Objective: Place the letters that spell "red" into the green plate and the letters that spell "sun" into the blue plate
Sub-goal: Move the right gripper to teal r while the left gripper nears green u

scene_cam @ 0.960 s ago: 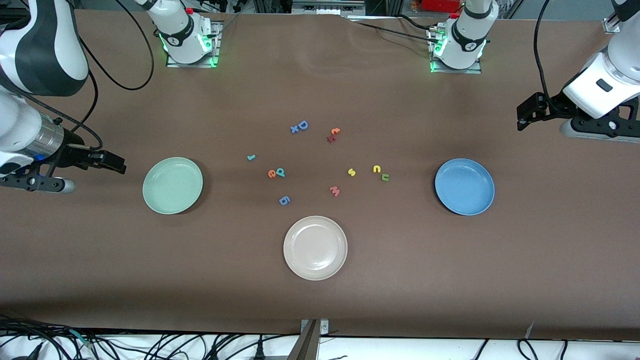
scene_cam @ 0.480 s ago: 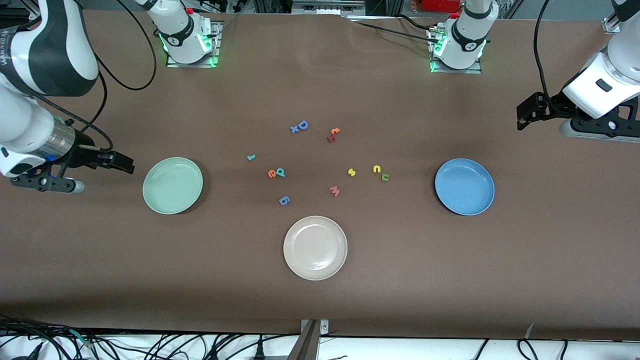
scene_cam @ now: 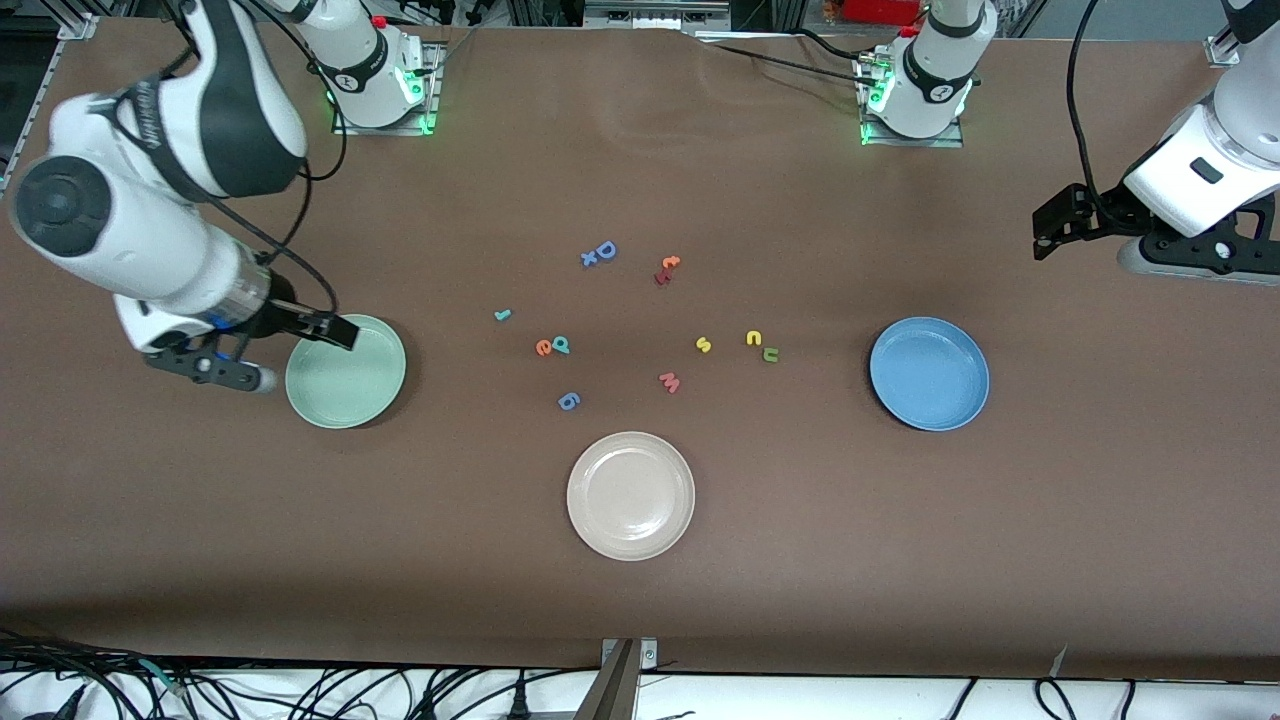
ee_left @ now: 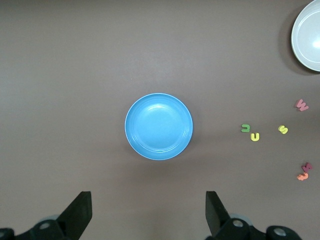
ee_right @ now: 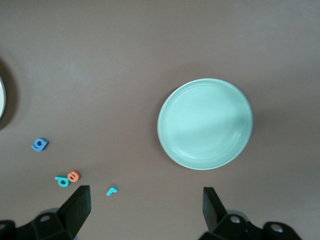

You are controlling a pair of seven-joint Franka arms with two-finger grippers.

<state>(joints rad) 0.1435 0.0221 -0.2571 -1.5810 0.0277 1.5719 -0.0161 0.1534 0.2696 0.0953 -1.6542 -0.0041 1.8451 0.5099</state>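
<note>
Clearly nothing has been sorted yet: both target plates are bare and all six wanted letters lie loose on the counter [scene_cam: 900, 560]. The green plate [scene_cam: 346, 390] sits toward the right arm's end, the blue plate [scene_cam: 929, 374] toward the left arm's end, and a beige plate [scene_cam: 630, 496] lies between them, nearer the front camera.

The teal "r" [scene_cam: 502, 315] lies alone; the orange "e" [scene_cam: 543, 348] and teal "d" [scene_cam: 562, 345] touch each other a little nearer the camera. The yellow "s" [scene_cam: 703, 345] lies apart from the yellow "n" [scene_cam: 753, 338] and olive "u" [scene_cam: 770, 354], which sit just beside each other. The blue "D" [scene_cam: 604, 250], blue "6" [scene_cam: 568, 401] and pink "w" [scene_cam: 670, 382] are decoys.

The right pincer [scene_cam: 335, 330] hangs over the rim of the green plate, fingers spread and holding nothing. The left pincer [scene_cam: 1050, 228] waits above the counter near the blue plate, also spread and empty.

The step in hand looks like the right arm's approach toward the first "red" letter. The next move probably calls for travelling on over the plate to the lone "r", then descending with the fingers straddling its thin stem, since so small and flat a piece could easily slip aside.
</note>
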